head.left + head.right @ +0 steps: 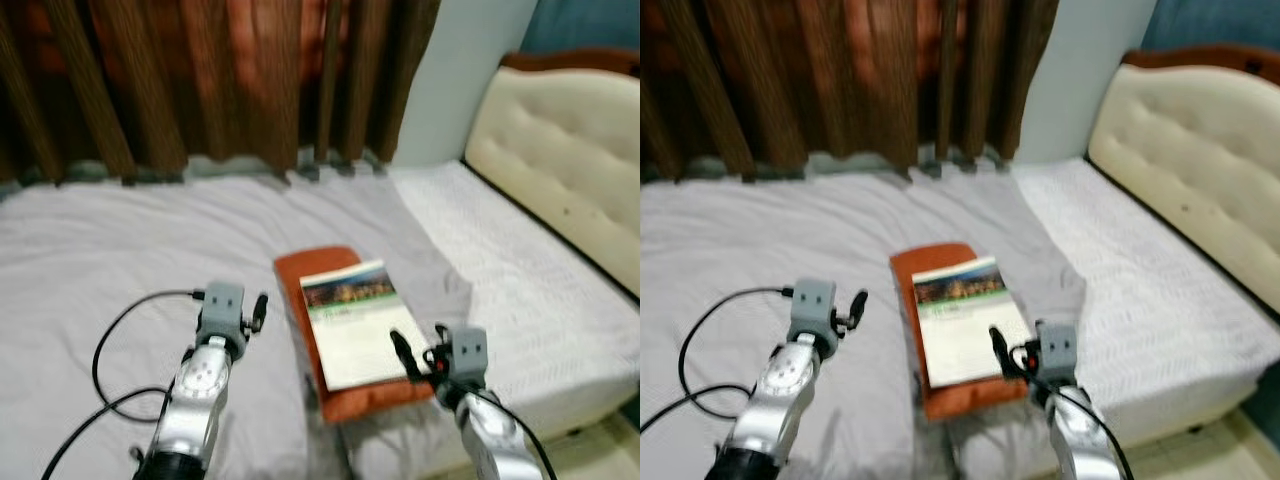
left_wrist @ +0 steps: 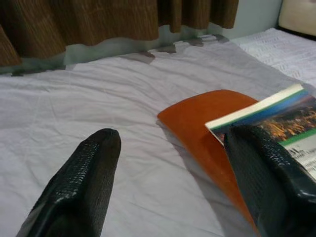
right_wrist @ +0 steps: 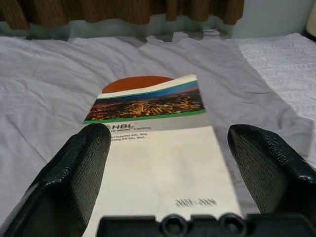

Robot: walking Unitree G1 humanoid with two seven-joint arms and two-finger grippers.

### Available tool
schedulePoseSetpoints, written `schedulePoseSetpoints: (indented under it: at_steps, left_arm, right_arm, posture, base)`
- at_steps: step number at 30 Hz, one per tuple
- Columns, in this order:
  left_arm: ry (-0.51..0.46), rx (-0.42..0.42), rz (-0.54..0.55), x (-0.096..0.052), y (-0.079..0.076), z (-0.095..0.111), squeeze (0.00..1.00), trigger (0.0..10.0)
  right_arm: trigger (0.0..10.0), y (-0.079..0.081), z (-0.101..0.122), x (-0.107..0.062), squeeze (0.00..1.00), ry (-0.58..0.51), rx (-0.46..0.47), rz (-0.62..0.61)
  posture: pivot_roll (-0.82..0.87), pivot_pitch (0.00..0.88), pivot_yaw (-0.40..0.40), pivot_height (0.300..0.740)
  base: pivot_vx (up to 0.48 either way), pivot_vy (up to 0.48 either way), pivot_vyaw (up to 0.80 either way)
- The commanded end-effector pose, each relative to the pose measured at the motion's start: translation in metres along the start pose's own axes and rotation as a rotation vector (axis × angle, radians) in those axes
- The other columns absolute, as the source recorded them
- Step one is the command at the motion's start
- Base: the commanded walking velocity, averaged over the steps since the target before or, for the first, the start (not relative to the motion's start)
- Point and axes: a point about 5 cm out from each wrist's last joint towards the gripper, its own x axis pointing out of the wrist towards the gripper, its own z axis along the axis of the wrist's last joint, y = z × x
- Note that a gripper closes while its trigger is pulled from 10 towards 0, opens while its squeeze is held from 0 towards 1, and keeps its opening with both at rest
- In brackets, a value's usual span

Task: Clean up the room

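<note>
A grey sheet [image 1: 120,260] covers the bed, brown curtains [image 1: 200,80] at twelve o'clock. At centre an orange cushion [image 1: 310,275] carries a booklet [image 1: 350,320]. The left gripper [image 2: 170,182], fingers spread, hovers at nine o'clock; the right gripper [image 3: 173,173], spread, at five o'clock.

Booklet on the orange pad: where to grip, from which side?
Probably the near edge, coming from the robot's side. The booklet lies flat on the orange pad on the bed, thin, its near end toward the right gripper, which is open and lined up astride it. The left gripper is open beside the pad.
</note>
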Motion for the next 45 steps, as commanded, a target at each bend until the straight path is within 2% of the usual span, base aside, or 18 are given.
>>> schedulePoseSetpoints:
  at_steps: [1,17,36,45]
  left_arm:
    - [-0.007,0.001,-0.023,0.001,-0.009,0.001,0.0,10.0]
    - [0.01,-0.018,-0.017,0.0,-0.014,-0.003,0.0,10.0]
    - [0.054,-0.028,-0.023,0.0,-0.021,-0.009,0.0,10.0]
    - [0.03,-0.056,-0.019,0.002,-0.019,-0.006,0.0,10.0]
  right_arm:
    - [10.0,-0.01,0.001,-0.003,0.0,-0.003,-0.005,-0.029]
    - [10.0,-0.011,0.002,-0.006,0.0,-0.011,-0.002,-0.039]
    - [10.0,-0.015,-0.005,-0.018,0.0,0.005,-0.007,-0.054]
    - [10.0,-0.017,-0.006,-0.021,0.0,0.009,-0.004,-0.054]
  posture:
    - [0.05,0.0,-0.075,0.74]
    - [0.04,0.0,-0.063,0.74]
    - [0.01,0.024,-0.056,0.74]
    - [0.0,0.029,-0.056,0.74]
  base:
    - [0.266,-0.398,0.0]
    - [0.295,-0.375,0.0]
    - [0.307,-0.365,0.5]
    - [0.045,0.0,0.0]
